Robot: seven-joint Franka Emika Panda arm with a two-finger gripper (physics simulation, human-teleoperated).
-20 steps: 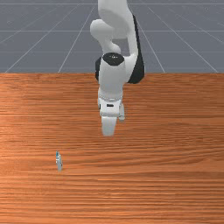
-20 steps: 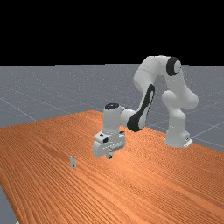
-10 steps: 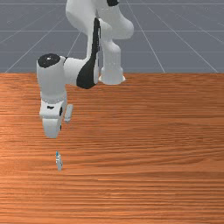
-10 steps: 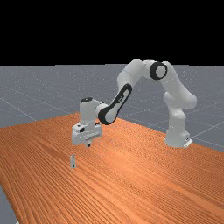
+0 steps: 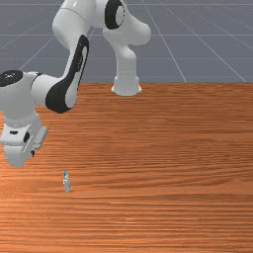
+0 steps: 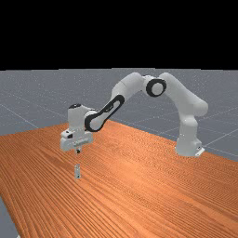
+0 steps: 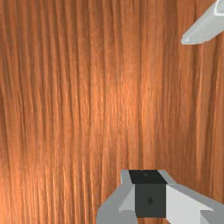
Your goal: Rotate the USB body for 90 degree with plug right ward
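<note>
end effector (image 7: 150, 192), one, pinched narrow, holding nothing; usb (image 5: 66, 183), one, on worktop (image 5: 163, 197), apart from it, toward the front view's right; contact and quarter-turn, both seemingly outstanding.

Counter (image 6: 139, 200) is orange-brown with darker streaky grain. Arm (image 6: 129, 87) is white with black bands. Hand (image 6: 78, 151) is white-grey, black patches. USB body (image 5: 66, 183) is pale grey, maybe blue at one end. Floor (image 6: 28, 95) is grey, pale lines.

Grey, pale-lined floor (image 5: 207, 44) spreads beyond the orange-brown wooden table (image 5: 173, 158)
</note>
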